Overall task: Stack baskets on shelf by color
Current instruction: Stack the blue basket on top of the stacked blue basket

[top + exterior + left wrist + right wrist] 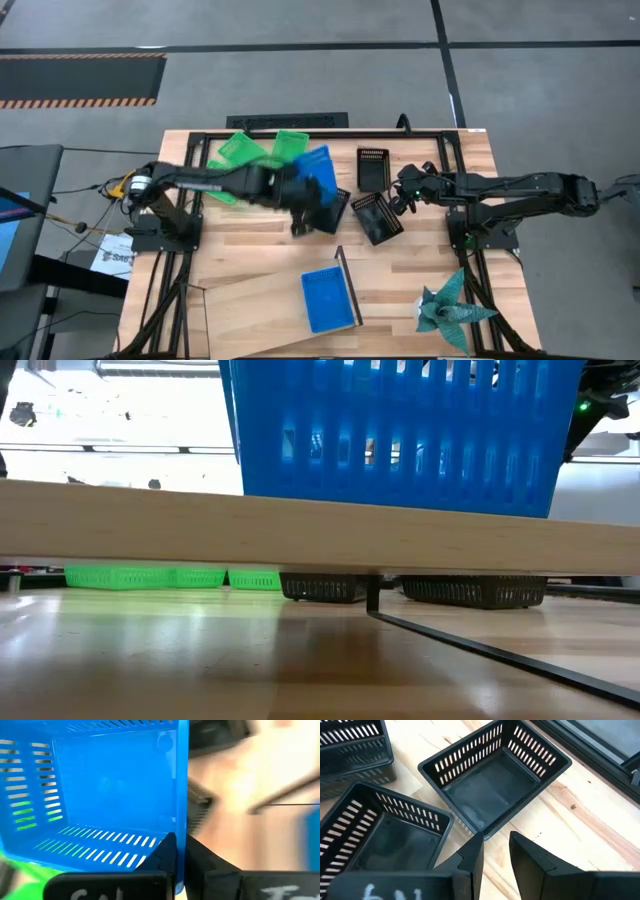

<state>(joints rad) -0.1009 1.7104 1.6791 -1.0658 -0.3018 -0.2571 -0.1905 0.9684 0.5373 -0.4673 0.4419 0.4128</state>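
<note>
The left gripper (pixel 177 865) clamps the rim of a blue basket (pixel 318 170), lifted above the middle of the bench (pixel 250 255) beside the green baskets (pixel 258 150) at its far edge. Another blue basket (pixel 327 298) sits on the light-wood shelf (pixel 240 295) at the near edge. The right gripper (pixel 495 850), fingers slightly apart and empty, hovers over the black baskets (pixel 495 785) near the far edge.

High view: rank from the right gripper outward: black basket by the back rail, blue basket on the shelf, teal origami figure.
From the right gripper:
1. Black basket by the back rail: nearest, just beside the gripper, toward the table's middle.
2. Blue basket on the shelf: farther, at the front middle.
3. Teal origami figure: front right corner; roughly as far as the shelf basket, too close to call.
</note>
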